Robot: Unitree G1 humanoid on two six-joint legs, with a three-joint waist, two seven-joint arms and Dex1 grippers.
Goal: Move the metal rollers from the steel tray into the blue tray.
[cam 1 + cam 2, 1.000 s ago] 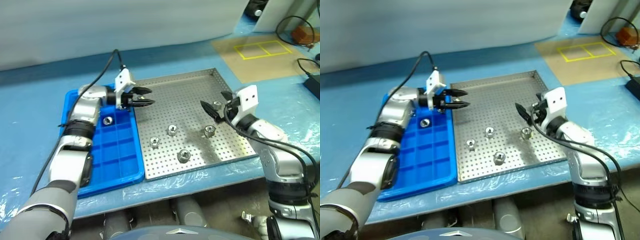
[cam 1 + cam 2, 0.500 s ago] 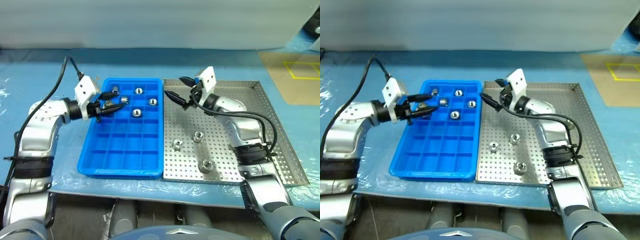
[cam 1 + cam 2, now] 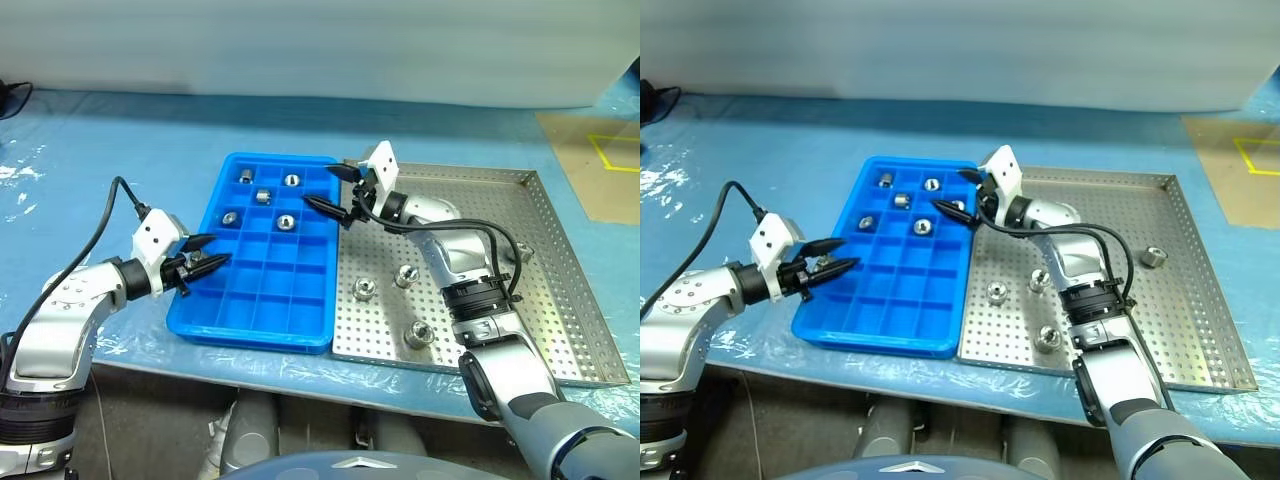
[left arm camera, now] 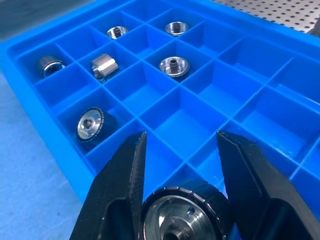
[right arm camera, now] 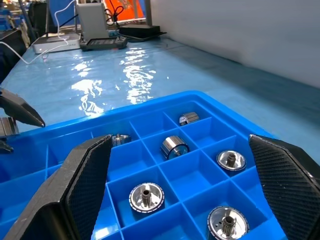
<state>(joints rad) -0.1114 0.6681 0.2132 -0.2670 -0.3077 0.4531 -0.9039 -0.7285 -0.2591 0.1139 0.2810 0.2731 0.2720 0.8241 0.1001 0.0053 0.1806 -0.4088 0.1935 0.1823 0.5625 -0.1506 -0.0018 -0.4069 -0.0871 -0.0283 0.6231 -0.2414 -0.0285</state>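
Plastic gridded blue tray (image 3: 262, 300) holds six shiny ringed metal rollers (image 3: 286, 222) in its far cells. Left gripper (image 3: 205, 265), fingers half open and holding a roller, sits at the tray's left rim, fingertips reaching in over the cells. Right gripper (image 3: 330, 190), fingers wide apart, hangs over the tray's right rim. Perforated steel tray (image 3: 560, 300), right of the blue one, keeps four rollers; the right wrist view shows the centre pins of those in the blue tray

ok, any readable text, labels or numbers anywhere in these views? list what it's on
None readable.
blue tray: no label or number.
steel tray: no markings.
metal rollers: no stamps legible.
White wrist blocks on the left gripper and right gripper: blank.
Background devices: too blurred to read.
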